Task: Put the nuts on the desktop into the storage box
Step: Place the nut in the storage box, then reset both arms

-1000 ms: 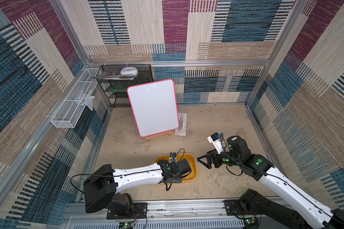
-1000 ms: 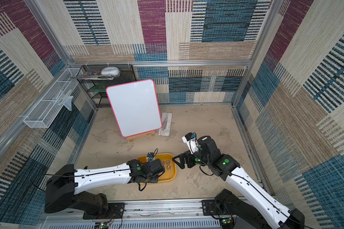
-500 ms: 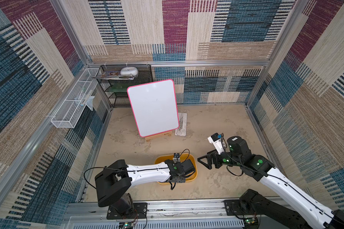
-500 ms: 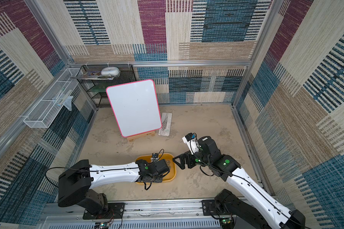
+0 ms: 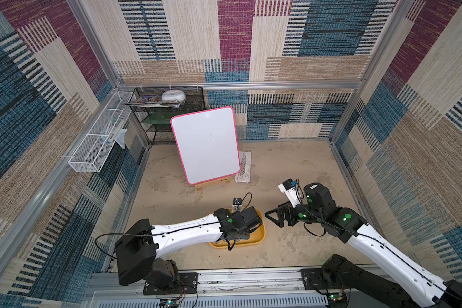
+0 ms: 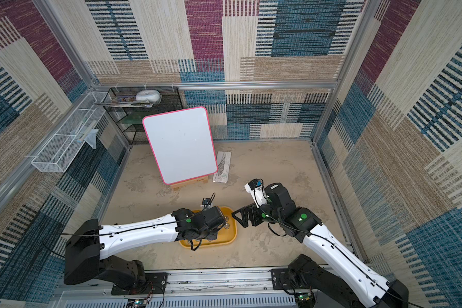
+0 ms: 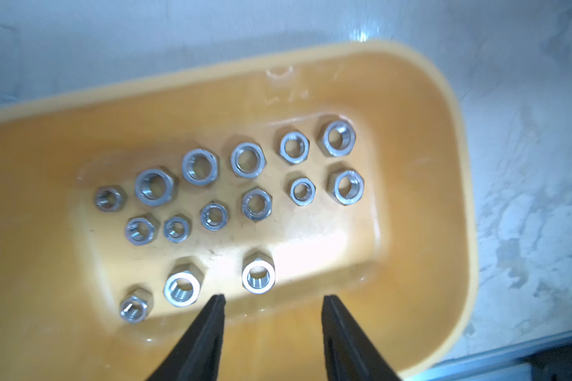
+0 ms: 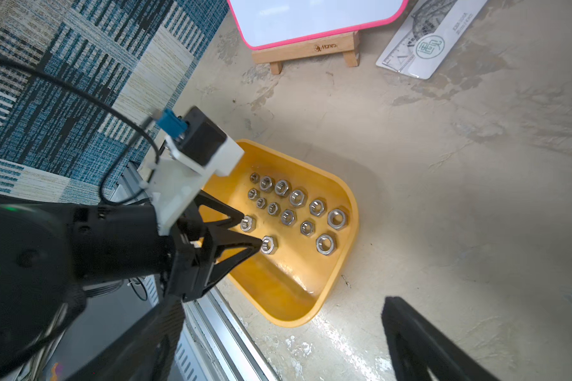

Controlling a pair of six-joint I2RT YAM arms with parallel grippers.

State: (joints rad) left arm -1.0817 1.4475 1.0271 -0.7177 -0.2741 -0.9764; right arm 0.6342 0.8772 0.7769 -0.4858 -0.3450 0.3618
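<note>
Stained beige worktop [image 5: 291,165] carried the storage box [image 7: 410,99]; the nuts [image 7: 258,275] lay inside, the nearest just ahead of the left claw [image 7: 273,298], half spread and empty. Beside the box, the right claw [image 5: 274,219] gaped wide.

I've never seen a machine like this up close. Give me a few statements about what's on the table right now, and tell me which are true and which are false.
1. Fifteen nuts lie inside the storage box. True.
2. The left tool is clamped on a nut. False: its jaws stand apart above the box floor, with nothing between them.
3. The right tool reaches into the box. False: it is outside the box, near its rim, open and empty.
4. The whiteboard stands on a wooden easel. True.
</note>
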